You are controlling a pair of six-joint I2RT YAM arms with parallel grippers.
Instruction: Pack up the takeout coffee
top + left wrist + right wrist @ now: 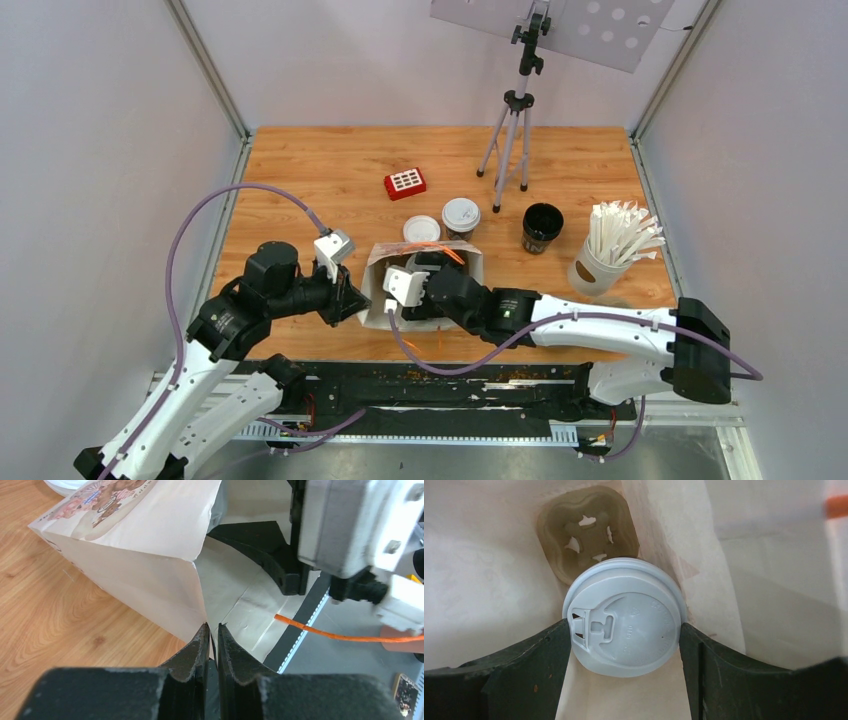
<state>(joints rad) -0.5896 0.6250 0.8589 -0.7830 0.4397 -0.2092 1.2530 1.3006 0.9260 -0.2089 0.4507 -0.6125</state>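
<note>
Nearest the arm bases, the left claw (212, 630) was pressed together on the top edge of the paper bag (140, 565), with a thin sheet of paper caught between its fingers to keep the mouth spread. Just beyond it, the right claw (624, 630) reached down inside the bag. It was clamped on the white lid of a coffee cup (634, 605), one finger against each side of the rim. Past the cup, the cup tray (586, 525) lay on the bag's floor. The lid hid the tray's near edge, so I could not tell whether the cup's base stood over a socket.

The likeliest failure, in my judgement, was a release with the base on a ridge instead of in a socket, which would leave the cup leaning on the bag wall and ready to tip. The left claw gripped only thin paper, so a nudge from the right arm could pull the edge free and let the mouth fold over the wrist. The orange cord handle (325, 630) ran beside that arm and could snag it on the way out.

Farther across the bench (300, 170), a loose lid (421, 228) lay just behind the bag, beside a second lidded cup (461, 215). An open black cup (542, 227) stood to their right without a lid, then the straw cup (598, 268). A red box (405, 183) and a tripod (512, 140) stood farther back, well apart from the bag. None of these blocked the bag's mouth.
</note>
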